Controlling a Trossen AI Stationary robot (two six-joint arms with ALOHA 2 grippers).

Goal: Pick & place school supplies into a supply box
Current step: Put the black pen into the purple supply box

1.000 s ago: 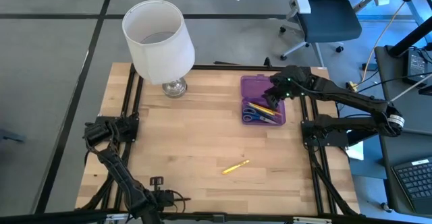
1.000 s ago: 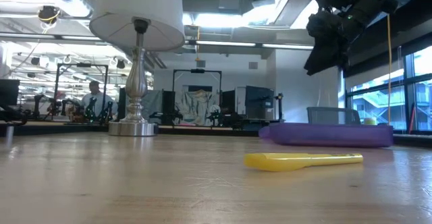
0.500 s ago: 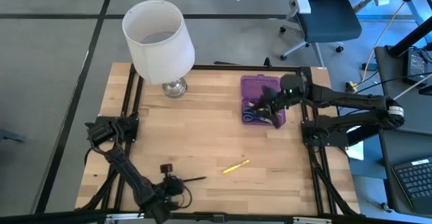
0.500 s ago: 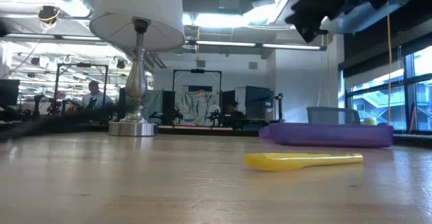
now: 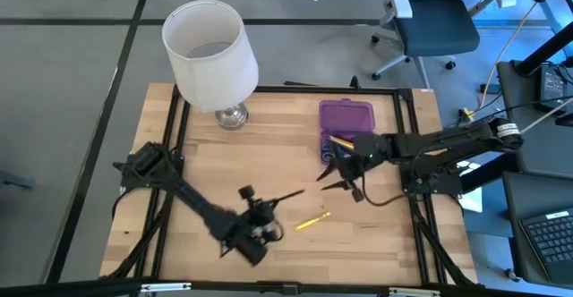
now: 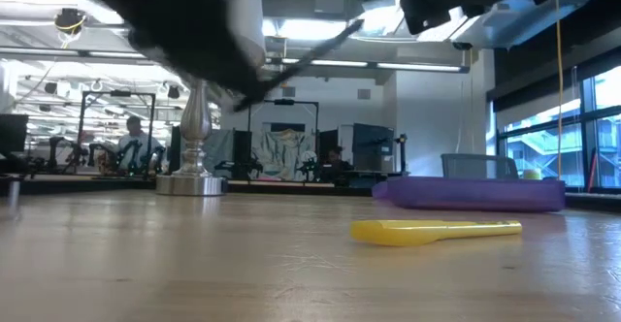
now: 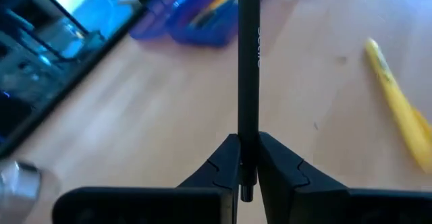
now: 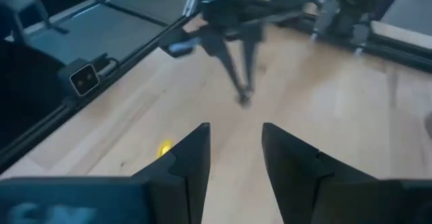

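Over mid-bench my left hand [image 7: 243, 158] is clenching a black pen [image 7: 248, 62], tip pointing toward the purple supply box [image 5: 347, 118] ahead; my right hand [image 8: 235, 150], released, is hovering nearer it.

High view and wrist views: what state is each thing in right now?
Left gripper: shut on a black pen, above the table.
Right gripper: open, empty.
Purple case: lid open, supplies inside.
Yellow pen: lying loose on the table.
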